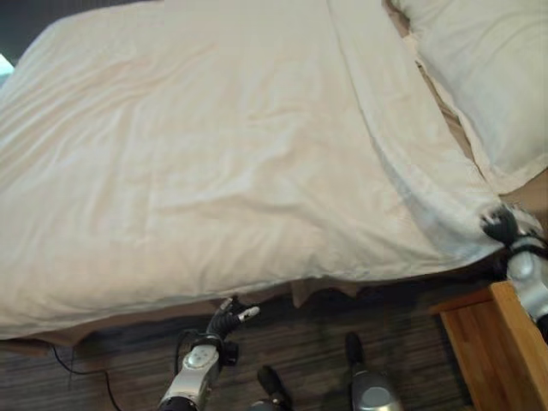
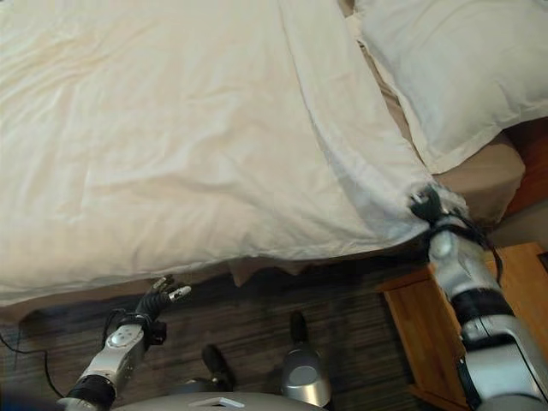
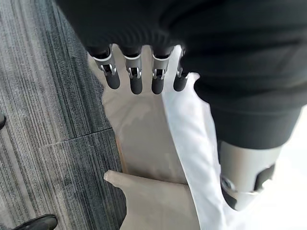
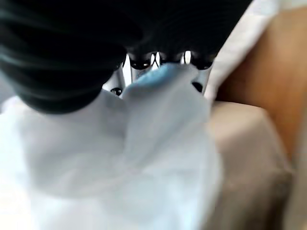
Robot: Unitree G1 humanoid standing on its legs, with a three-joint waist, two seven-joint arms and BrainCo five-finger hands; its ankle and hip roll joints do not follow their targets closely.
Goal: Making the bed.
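Note:
A white duvet (image 1: 197,145) covers most of the bed, with a folded band running down its right side. My right hand (image 2: 425,205) is shut on the duvet's near right corner (image 4: 163,124), where the cloth bunches between the fingers. A white pillow (image 2: 445,68) lies at the bed's far right, beyond that corner. My left hand (image 1: 229,318) hangs open below the bed's near edge and holds nothing. Its straight fingers (image 3: 136,76) point over the tan bed skirt (image 3: 144,143) and the duvet's hanging edge (image 3: 192,143).
A wooden nightstand (image 1: 492,342) stands by the bed, just under my right arm. Tan mattress cover (image 2: 484,175) shows beneath the pillow. Dark striped carpet (image 3: 48,120) runs along the bed's near side.

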